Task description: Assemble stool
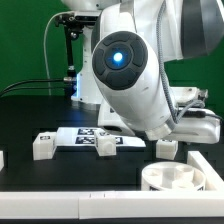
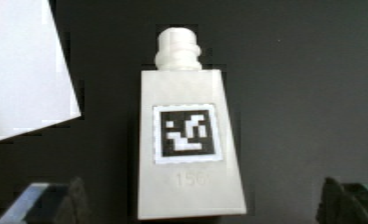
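On table (image 1: 60, 172): one seat (image 1: 185, 178), three legs (image 1: 42, 145) visible; gripper (image 2: 199, 203) released, straddling one leg (image 2: 184, 140).

In the exterior view the arm (image 1: 125, 70) hides part of the marker board (image 1: 70, 137) and the seat (image 1: 180, 178) is at its lower right; the wrist view shows only blurred fingertips (image 2: 42, 202) of the gripper (image 2: 195, 205)

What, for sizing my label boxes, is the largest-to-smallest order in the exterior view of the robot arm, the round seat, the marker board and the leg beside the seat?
1. robot arm
2. round seat and marker board: similar spread; the seat looks nearer and the board is partly hidden by the arm, so unranked
3. leg beside the seat
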`<state>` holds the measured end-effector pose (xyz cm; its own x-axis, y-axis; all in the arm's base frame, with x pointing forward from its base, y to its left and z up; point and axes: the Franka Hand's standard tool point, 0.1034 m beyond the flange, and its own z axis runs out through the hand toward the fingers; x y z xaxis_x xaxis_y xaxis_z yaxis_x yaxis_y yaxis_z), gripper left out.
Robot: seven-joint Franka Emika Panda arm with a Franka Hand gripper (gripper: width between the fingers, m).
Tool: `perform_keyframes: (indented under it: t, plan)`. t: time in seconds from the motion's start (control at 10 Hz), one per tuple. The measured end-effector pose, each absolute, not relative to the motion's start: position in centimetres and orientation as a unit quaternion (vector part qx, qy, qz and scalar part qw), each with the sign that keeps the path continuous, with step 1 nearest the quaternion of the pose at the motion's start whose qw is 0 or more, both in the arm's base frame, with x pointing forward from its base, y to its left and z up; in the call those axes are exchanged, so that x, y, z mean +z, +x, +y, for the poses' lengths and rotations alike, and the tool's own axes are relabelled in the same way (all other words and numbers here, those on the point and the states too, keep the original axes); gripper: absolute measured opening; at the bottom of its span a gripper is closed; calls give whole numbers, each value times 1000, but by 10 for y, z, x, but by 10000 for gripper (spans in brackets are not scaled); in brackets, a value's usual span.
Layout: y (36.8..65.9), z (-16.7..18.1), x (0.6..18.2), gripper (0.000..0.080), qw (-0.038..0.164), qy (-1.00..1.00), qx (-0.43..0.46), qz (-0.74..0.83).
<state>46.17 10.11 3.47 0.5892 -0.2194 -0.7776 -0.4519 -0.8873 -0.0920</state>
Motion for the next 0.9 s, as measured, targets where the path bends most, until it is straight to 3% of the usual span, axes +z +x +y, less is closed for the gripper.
perform_keyframes:
  t: [0.9]
  plan:
    - [447,100,29,649,143,-861,443,204]
